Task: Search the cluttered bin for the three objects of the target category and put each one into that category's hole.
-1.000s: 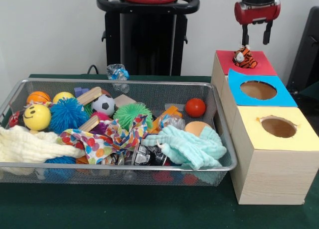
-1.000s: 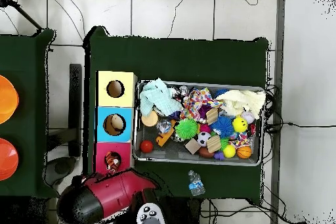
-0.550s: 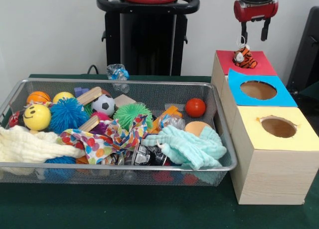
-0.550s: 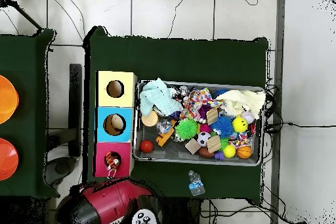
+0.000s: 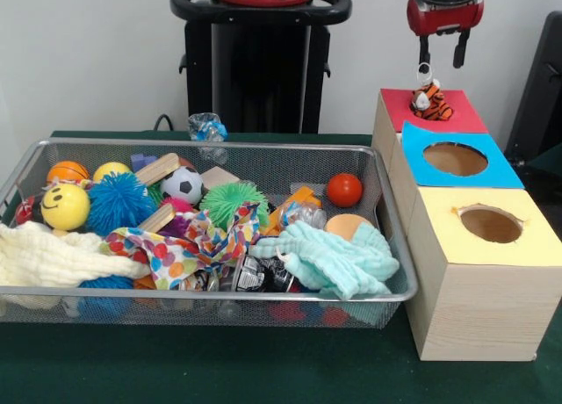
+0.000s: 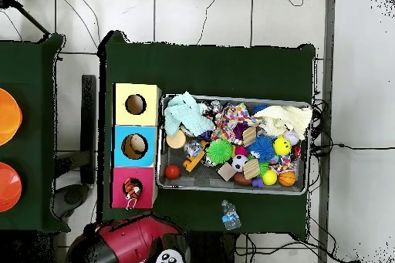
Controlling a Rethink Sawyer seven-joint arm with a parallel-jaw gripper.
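A small plush tiger (image 5: 430, 101) sits on the red-topped box (image 5: 457, 114), over its hole; the overhead view shows the tiger (image 6: 132, 191) on the red box (image 6: 119, 185) too. My gripper (image 5: 442, 58) hangs open above the tiger, with nothing between its fingers, apart from it. The wire bin (image 5: 202, 294) holds balls, wooden blocks, cloths and other toys. In the overhead view the bin (image 6: 163, 179) lies right of the boxes.
A blue-topped box (image 5: 500, 171) and a yellow-topped box (image 5: 536, 241) with round holes stand in a row with the red one. A crumpled plastic bottle (image 5: 207, 126) lies behind the bin. The arm's red body (image 6: 127, 241) fills the overhead view's bottom.
The gripper has drifted slightly left, away from the tiger. The tiger stays on the red box. In the overhead view the arm has drawn back toward the bottom edge.
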